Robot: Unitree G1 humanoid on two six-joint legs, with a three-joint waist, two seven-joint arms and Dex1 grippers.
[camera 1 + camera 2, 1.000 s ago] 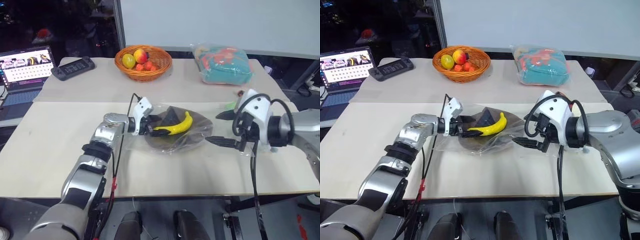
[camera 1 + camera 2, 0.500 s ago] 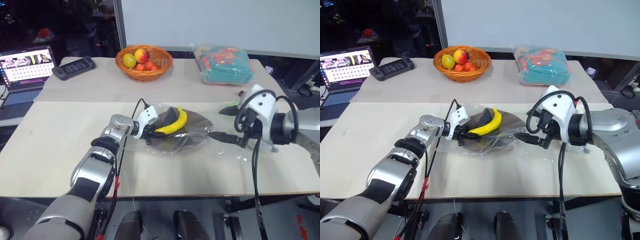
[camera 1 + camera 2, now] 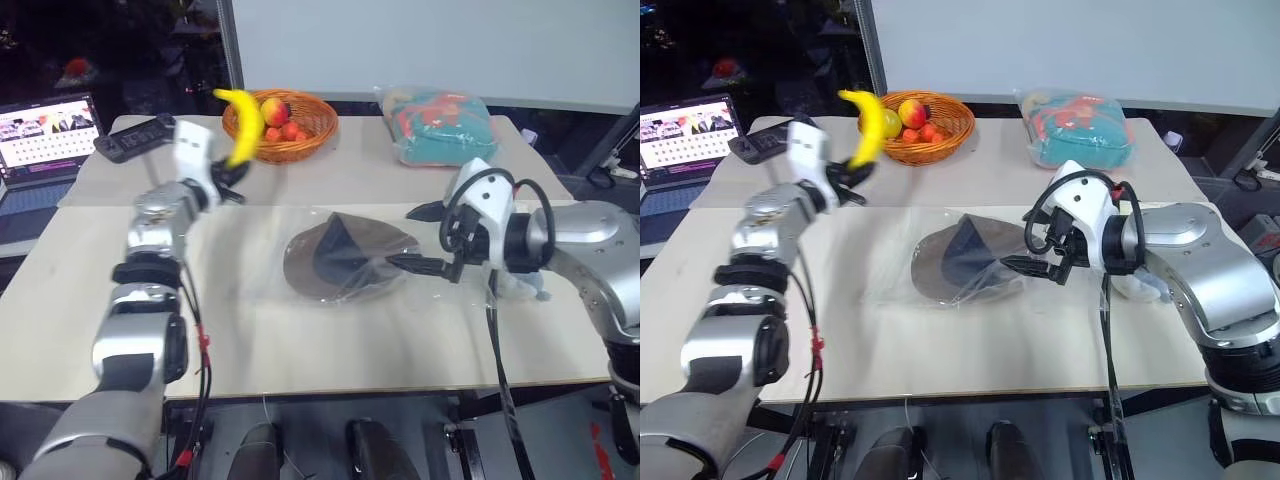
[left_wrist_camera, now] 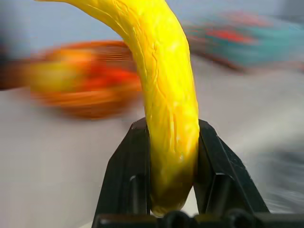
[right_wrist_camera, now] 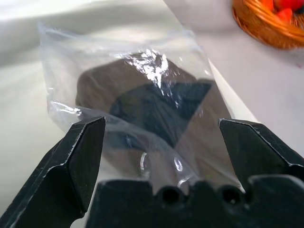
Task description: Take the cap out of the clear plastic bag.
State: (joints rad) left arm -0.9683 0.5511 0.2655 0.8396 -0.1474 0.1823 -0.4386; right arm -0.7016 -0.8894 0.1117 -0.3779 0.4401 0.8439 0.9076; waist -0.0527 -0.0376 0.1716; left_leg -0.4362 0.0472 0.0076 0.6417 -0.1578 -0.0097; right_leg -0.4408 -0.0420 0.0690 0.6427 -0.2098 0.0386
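Cap, brown soft fabric (image 3: 345,255): lies inside the large clear crinkly plastic bag (image 3: 890,285), flat on the pale table (image 3: 300,340). Your right gripper (image 3: 415,240) gapes wide at the bag's near edge, empty; pinch film only, not fabric. Your left gripper (image 4: 172,156) clamps a yellow banana (image 3: 240,122) near the wicker fruit basket (image 3: 300,145); drop it first.

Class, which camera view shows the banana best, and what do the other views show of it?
The left wrist view: the banana stands large there, clamped between the left tool's black fingers. Both eye views show it small, held up beside the basket. The right wrist view looks at the cap in the bag instead.
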